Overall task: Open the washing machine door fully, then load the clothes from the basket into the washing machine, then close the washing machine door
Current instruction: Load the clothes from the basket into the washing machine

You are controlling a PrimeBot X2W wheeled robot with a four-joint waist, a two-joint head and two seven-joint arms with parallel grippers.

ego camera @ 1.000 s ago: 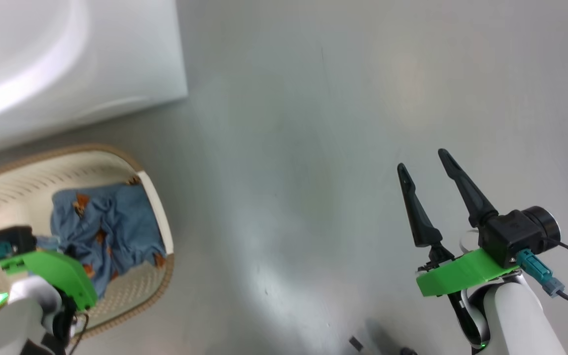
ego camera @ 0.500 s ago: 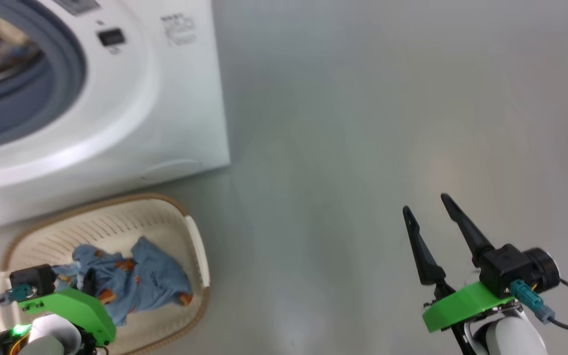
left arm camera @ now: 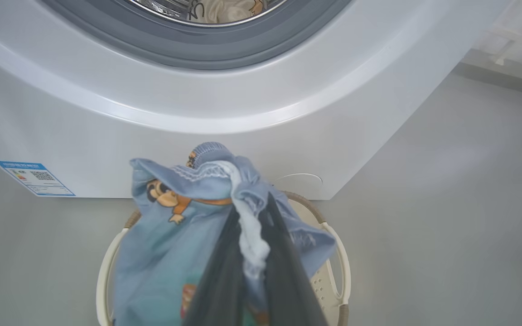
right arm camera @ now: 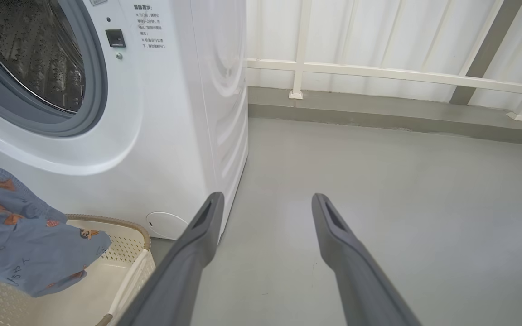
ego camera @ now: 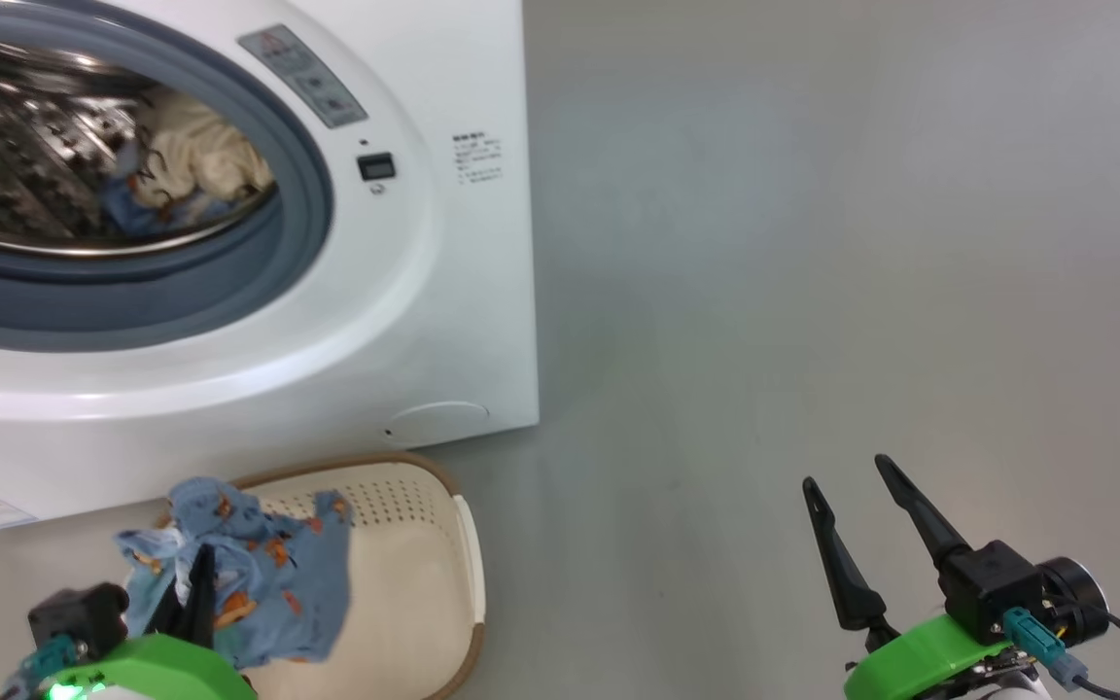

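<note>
left wrist view, fingers (left arm camera: 286, 280) pinching blue garment (left arm camera: 166, 235)

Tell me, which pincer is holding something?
The left pincer, shut on the blue animal-print garment above the basket. The right pincer stands open and empty over bare floor.

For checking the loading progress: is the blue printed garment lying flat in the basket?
No, the left gripper holds the blue garment up over the basket.

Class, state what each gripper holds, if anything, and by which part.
Left gripper pinches the blue printed garment by a bunched fold near its upper edge; right gripper is open and holds nothing.
</note>
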